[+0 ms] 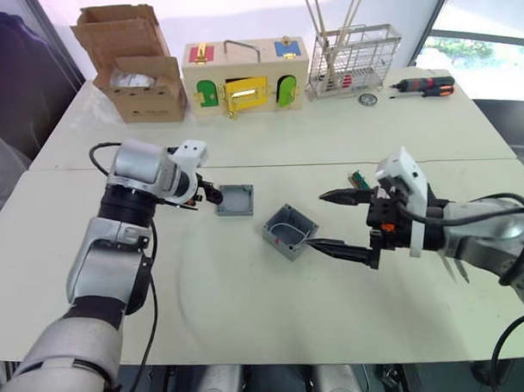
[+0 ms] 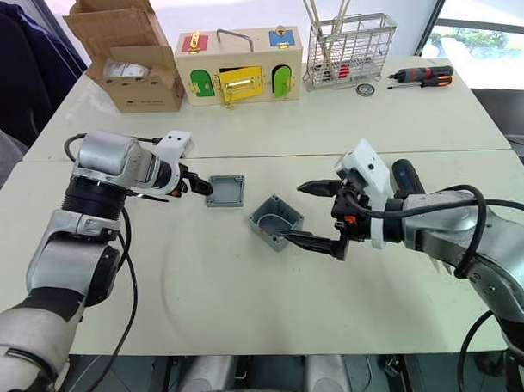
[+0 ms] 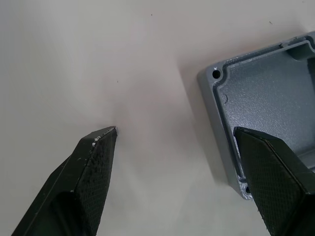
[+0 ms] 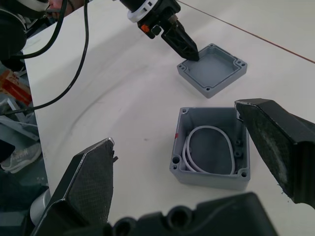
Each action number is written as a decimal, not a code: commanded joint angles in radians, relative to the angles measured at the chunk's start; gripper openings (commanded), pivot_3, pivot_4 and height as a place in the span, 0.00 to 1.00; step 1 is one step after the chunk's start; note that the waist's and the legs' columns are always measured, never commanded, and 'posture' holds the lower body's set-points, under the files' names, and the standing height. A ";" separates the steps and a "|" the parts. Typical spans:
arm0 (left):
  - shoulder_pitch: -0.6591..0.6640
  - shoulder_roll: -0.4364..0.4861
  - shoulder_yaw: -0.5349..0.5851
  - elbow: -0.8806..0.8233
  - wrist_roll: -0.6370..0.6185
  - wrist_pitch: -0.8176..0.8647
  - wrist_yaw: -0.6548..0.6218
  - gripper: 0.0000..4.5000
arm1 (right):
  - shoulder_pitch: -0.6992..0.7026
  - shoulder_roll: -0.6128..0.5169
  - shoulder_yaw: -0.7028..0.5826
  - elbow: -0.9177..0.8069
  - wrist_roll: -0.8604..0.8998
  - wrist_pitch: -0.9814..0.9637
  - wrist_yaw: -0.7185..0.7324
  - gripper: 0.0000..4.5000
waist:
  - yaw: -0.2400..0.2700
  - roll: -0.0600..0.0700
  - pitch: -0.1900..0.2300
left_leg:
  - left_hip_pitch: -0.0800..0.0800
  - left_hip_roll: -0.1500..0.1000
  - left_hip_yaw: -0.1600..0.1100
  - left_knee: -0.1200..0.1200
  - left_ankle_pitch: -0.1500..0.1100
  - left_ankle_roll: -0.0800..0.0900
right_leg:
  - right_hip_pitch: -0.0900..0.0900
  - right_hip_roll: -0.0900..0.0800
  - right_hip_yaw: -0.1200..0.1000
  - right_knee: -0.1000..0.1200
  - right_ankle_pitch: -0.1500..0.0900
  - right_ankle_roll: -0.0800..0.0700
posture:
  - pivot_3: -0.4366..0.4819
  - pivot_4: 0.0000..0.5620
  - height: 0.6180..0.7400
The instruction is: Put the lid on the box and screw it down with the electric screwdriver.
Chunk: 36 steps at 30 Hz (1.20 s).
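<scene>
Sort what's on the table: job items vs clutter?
Job: lid, rim up, at the open left claw; box, open, white wire inside, at the open right claw; black screwdriver behind the right arm.

Clutter: cardboard box, latch box, wire rack, red-black screwdriver.

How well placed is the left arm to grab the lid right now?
Probably well placed. The left end effector is open at the lid's near edge, one finger over its rim and the other on bare table beside it. Nothing stands between them.
</scene>
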State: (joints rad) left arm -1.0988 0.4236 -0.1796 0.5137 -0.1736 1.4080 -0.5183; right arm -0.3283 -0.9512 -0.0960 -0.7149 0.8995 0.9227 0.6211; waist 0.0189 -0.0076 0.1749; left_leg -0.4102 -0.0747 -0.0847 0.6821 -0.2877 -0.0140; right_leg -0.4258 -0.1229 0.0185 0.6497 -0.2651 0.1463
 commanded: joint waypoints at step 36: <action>0.211 -0.180 0.237 -0.550 -0.111 -0.829 0.040 0.00 | -0.467 0.534 -0.088 0.545 0.063 0.008 -0.307 1.00 | -0.016 -0.001 0.000 | -0.002 -0.001 0.001 -0.001 0.000 0.000 | -0.003 -0.001 0.000 0.000 0.000 0.000 | 0.48 0.27 0.92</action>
State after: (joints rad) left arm -0.8770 0.2392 0.0509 0.0156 -0.2791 0.6122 -0.4856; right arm -0.7741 -0.4100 -0.1704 -0.1576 0.9604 0.9323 0.2995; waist 0.0028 -0.0082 0.1752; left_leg -0.4118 -0.0754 -0.0841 0.6806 -0.2879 -0.0141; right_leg -0.4290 -0.1243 0.0183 0.6498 -0.2647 0.1459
